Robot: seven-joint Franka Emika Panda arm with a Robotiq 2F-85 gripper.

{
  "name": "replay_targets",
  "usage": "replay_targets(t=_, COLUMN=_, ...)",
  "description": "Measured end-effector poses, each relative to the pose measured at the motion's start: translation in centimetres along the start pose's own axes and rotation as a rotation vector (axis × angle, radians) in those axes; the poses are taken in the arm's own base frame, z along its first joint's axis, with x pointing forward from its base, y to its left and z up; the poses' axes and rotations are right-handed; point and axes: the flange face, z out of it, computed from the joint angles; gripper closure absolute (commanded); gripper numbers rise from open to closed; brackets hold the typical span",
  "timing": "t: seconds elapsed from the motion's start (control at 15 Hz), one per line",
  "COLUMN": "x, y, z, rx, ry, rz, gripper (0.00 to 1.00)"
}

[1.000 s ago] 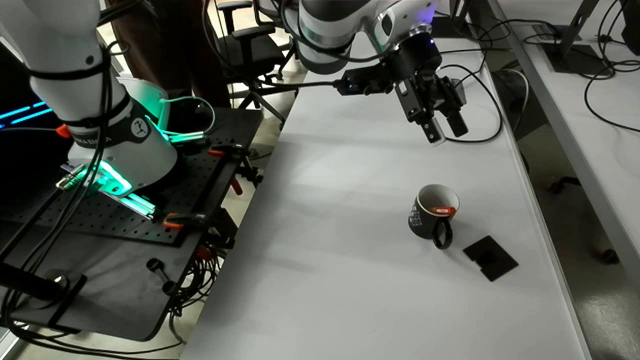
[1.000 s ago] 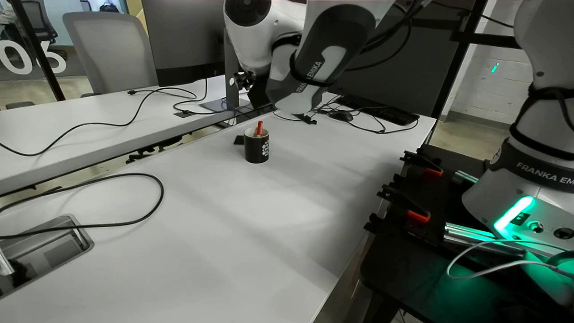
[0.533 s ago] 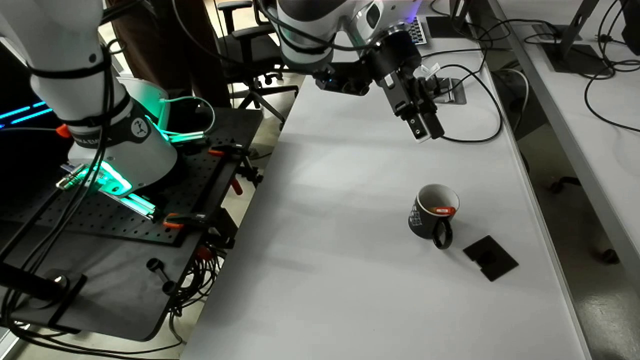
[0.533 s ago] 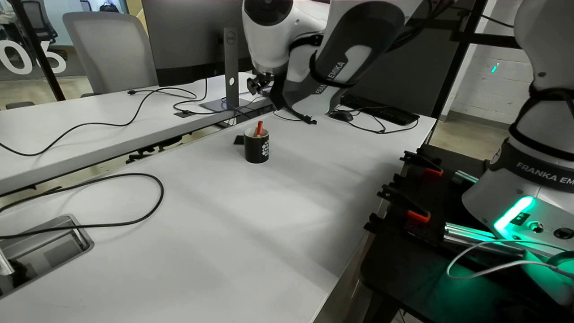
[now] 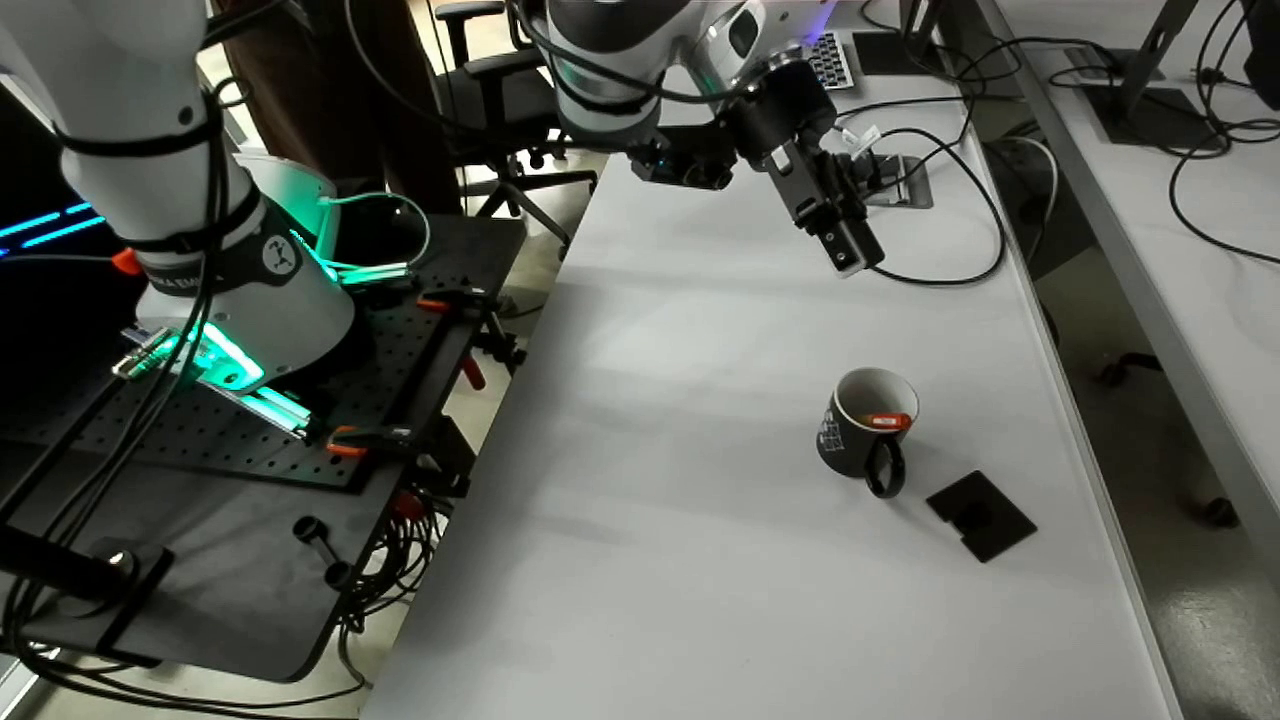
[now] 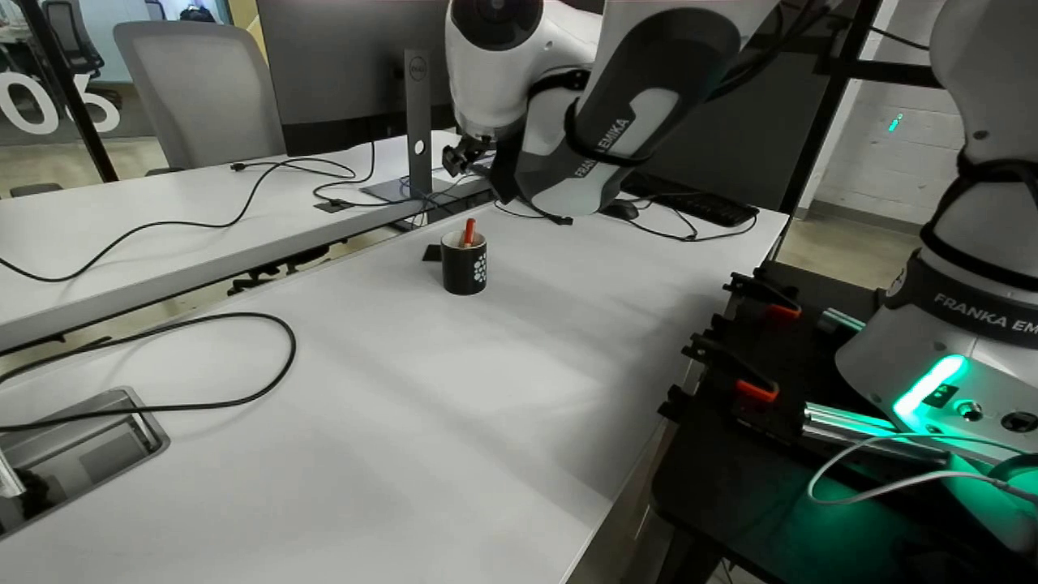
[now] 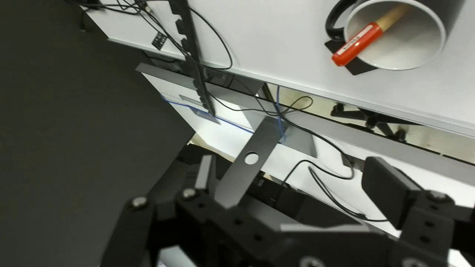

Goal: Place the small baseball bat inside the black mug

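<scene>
The black mug (image 5: 846, 450) stands upright on the white table, visible in both exterior views. Inside it leans the small baseball bat (image 6: 469, 233), its red end poking above the rim. The wrist view has the mug's pale inside (image 7: 412, 44) at the top right, with the bat's yellowish part (image 7: 394, 16) down in it and the red end (image 7: 358, 43) resting over the rim by the handle. My gripper (image 7: 297, 180) is open, its fingers wide apart with nothing between them. It hangs above the table, well away from the mug; one finger (image 5: 848, 245) covers the other in an exterior view.
A flat black square pad (image 5: 982, 516) lies beside the mug's handle. A black cable (image 5: 985, 270) loops on the table near a grey metal socket box (image 5: 905, 190). Monitor stands and cables occupy the neighbouring desk (image 6: 162, 203), across a gap from this table's edge.
My gripper has drawn back from the table's far edge and turned a little, moving mostly in the first half second. It stays open. Mug and bat have not moved.
</scene>
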Motion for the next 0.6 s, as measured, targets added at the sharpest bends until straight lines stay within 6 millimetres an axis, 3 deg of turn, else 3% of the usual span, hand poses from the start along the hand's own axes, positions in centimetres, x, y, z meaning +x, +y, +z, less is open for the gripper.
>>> replay_targets(t=0.33, x=-0.9, y=-2.6, z=-1.0, rx=0.165, ry=0.057, rz=-0.173, gripper=0.0)
replay_targets(t=0.6, x=0.1, y=-1.1, z=-0.2, rx=0.211, ry=0.047, rz=-0.337, gripper=0.0)
